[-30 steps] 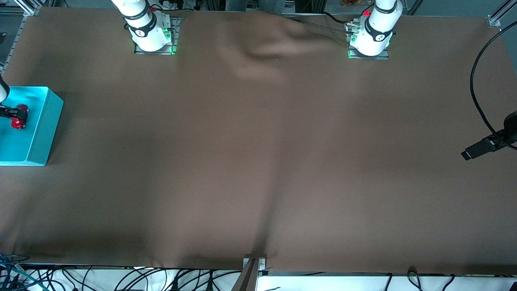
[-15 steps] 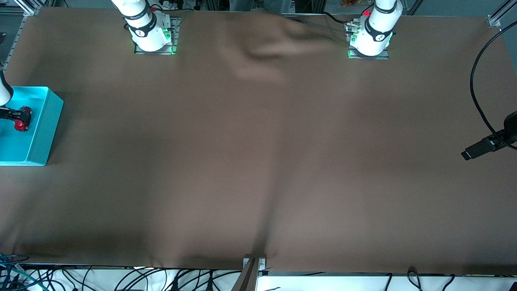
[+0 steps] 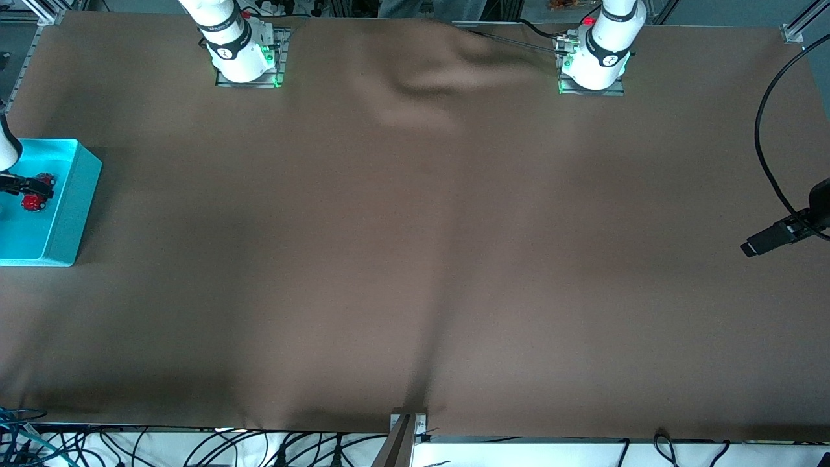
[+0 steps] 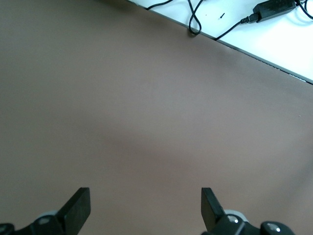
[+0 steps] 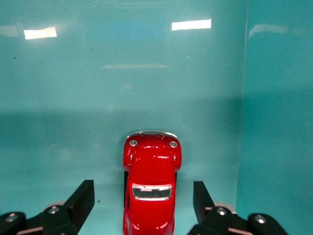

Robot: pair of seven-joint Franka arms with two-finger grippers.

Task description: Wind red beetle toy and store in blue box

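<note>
Red beetle toy point(image 5: 150, 188) lies lengthwise between open right claw point(image 5: 144, 205) fingers.

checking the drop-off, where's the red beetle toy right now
The red beetle toy sits on the floor of the blue box at the right arm's end of the table, between the open fingers of the right gripper, untouched.

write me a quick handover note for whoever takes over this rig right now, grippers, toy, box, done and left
Right gripper: open, down in the blue box at the right arm's end of the table, fingers apart on either side of the red beetle toy.
Left gripper: open, holding nothing, waiting over bare tablecloth.
Done: toy rests on the box floor.
Left: lift the right gripper clear. Whether it was wound cannot be told.
</note>
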